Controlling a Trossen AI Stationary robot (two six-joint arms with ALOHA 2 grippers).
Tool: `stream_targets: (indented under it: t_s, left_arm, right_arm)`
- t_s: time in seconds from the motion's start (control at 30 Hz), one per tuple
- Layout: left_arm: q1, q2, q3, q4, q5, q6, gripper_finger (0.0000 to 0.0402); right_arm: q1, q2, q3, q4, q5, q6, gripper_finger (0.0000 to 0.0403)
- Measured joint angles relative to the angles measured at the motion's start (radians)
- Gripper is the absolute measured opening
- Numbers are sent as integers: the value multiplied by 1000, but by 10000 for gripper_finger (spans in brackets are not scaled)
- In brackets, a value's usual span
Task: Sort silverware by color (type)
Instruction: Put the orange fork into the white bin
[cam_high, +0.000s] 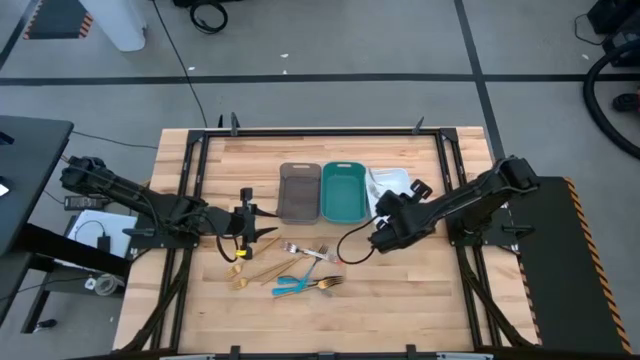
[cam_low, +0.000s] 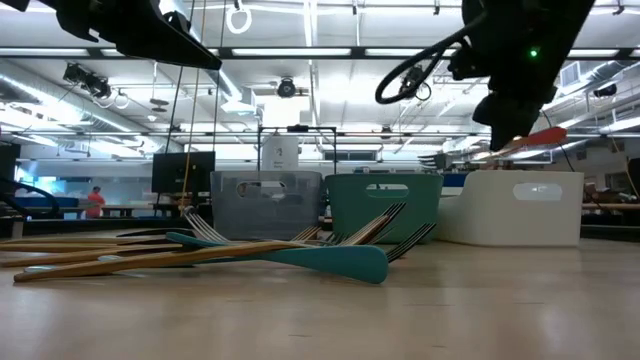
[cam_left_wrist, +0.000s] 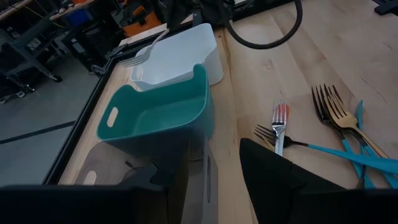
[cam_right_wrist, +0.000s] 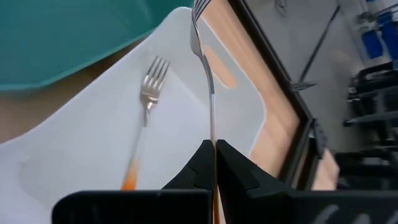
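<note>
silverware (cam_high: 300, 272): mixed pile mid-table | orange-handled fork (cam_right_wrist: 142, 121): flat in white tray | another (cam_right_wrist: 208, 93): held above

A pale wooden table (cam_high: 400, 300) holds a translucent grey tray (cam_high: 299, 191), a teal tray (cam_high: 343, 192) and a white tray (cam_high: 388, 182). Scattered silverware (cam_high: 300, 270) mixes gold pieces, bright blue handles and one silver fork with an orange handle (cam_right_wrist: 142, 118).

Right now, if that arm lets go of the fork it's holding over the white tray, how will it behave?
Pinched in the shut right gripper, the fork looks stiff and light. It would likely drop flat into the white tray, perhaps sliding on smooth plastic, not rolling.
</note>
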Motion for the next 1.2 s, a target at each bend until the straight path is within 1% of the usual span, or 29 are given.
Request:
stream_targets:
  t_s: [0.2, 0.33, 0.5, 0.63, 1.03, 1.2]
  left_arm:
    - [0, 0, 0, 0, 0, -1, 151]
    - [0, 0, 0, 0, 0, -1, 151]
    - [0, 0, 0, 0, 0, -1, 151]
    - [0, 0, 0, 0, 0, -1, 151]
    - [0, 0, 0, 0, 0, -2, 151]
    - [0, 0, 0, 0, 0, -4, 151]
  right_arm:
    - [-3, -56, -100, 125, -24, -12, 12]
    - [-3, -84, -150, 187, -28, 9, 12]
    - [-3, -94, -193, 241, -27, 35, 12]
    - [-3, -94, -227, 318, -24, 32, 12]
    - [-3, -94, -300, 418, -28, 58, 12]
    - [-3, -94, -304, 425, -31, 59, 12]
